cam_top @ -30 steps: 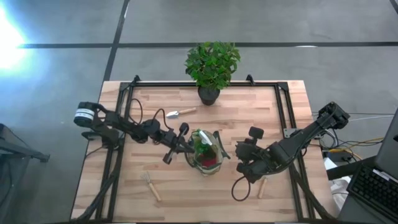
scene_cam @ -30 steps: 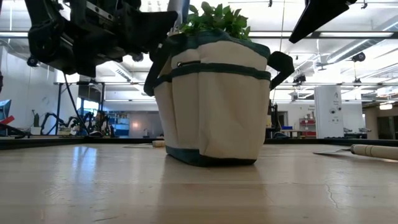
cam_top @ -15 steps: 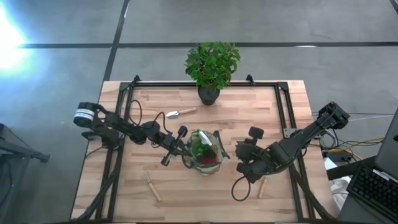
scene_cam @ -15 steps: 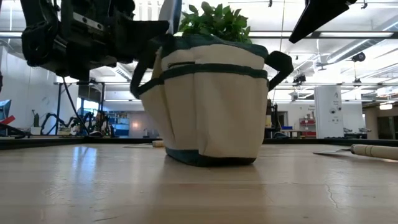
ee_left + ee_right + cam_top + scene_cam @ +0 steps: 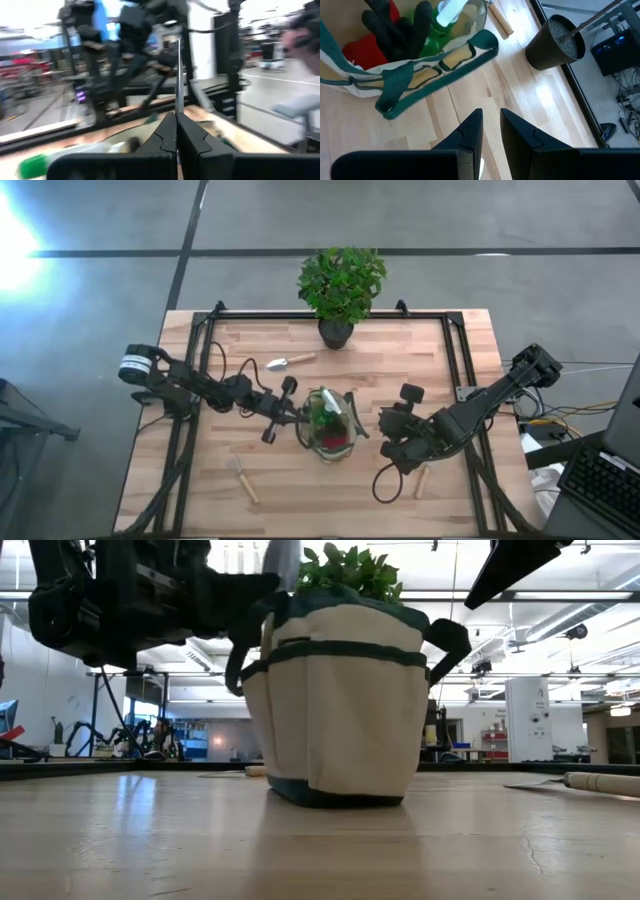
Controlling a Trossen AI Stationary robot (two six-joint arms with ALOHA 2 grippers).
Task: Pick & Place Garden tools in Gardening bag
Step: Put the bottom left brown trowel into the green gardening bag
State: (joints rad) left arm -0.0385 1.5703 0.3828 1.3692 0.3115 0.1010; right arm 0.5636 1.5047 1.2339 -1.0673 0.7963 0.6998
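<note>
The gardening bag (image 5: 329,425) stands upright near the middle of the table (image 5: 270,390); I take it as the landmark. Inside its round mouth lie a green spray bottle (image 5: 440,25) with a pale top and red-and-black gloves (image 5: 375,35). One loop handle (image 5: 437,70) of the bag hangs over its side toward the right arm.

The left gripper (image 5: 290,416) is at the left rim of the bag, touching or almost touching it. Its fingers (image 5: 176,135) are clenched together, and a thin edge of something stands between them; I cannot tell for sure what it is. In the low view this gripper (image 5: 225,590) is level with the top of the bag, at its dark trim.

The right gripper (image 5: 392,442) hangs just to the right of the bag, a little apart from it. Its fingers (image 5: 470,132) are a small way apart and hold nothing; bare table shows between them.

Three tools are still outside the bag. A trowel (image 5: 290,361) with a wooden handle lies behind the bag, toward the potted plant (image 5: 340,285). A fork (image 5: 242,478) lies in front of the bag, to its left. Another wooden handle (image 5: 421,480) lies in front and to the right of the bag, partly under the right arm.
</note>
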